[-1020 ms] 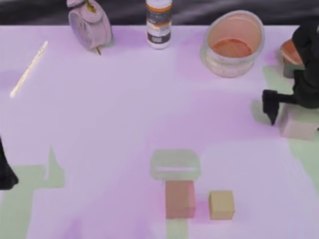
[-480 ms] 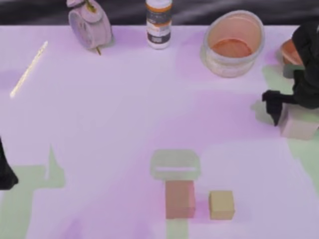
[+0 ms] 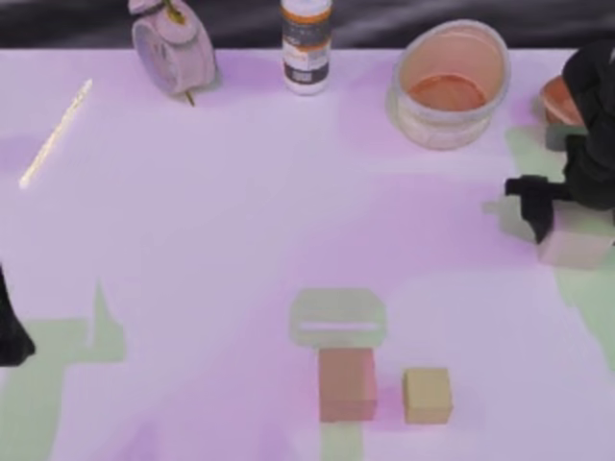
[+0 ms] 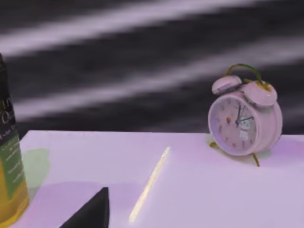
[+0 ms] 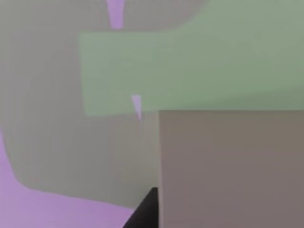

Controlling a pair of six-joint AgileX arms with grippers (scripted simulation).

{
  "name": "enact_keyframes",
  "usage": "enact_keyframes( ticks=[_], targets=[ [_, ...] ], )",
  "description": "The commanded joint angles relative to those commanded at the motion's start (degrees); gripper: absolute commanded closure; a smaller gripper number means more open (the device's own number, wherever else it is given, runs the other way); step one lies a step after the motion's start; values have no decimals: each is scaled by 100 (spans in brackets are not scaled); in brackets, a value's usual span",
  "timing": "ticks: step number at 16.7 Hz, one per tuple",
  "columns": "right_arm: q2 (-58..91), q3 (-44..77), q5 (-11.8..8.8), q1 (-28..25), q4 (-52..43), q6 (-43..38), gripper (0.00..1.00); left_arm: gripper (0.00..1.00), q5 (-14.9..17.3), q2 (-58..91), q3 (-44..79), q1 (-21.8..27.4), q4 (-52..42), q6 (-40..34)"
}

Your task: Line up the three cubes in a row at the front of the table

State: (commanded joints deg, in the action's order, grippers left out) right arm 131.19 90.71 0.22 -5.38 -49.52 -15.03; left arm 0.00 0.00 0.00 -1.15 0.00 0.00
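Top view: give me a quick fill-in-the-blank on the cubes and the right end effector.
1. The tan-yellow cube sits to the ____ of the pink-red cube.
2. The right end effector hovers by the ____ cube.
3. The alarm clock stands at the table's ____ edge.

Missing words: right; pale pinkish-white; back

Right wrist view: large pale cube (image 5: 230, 166) fills one corner of frame, flat face toward camera, looks greyish in shade. Dark gripper fingertip (image 5: 145, 211) touching or just beside cube's near edge. Table (image 5: 19, 204) beneath shows lilac strip only at margin. Rest of surface covered by greenish-grey shadow patches, with small lilac slivers between patches.
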Motion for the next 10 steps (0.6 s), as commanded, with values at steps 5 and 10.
enact_keyframes(
  ticks=[5,10],
  targets=[
    [0,0,0,0,0,0,100,0,0,0,0,0,0,0],
    [-67,30,14,13,-40,1,100,0,0,0,0,0,0,0]
  ],
)
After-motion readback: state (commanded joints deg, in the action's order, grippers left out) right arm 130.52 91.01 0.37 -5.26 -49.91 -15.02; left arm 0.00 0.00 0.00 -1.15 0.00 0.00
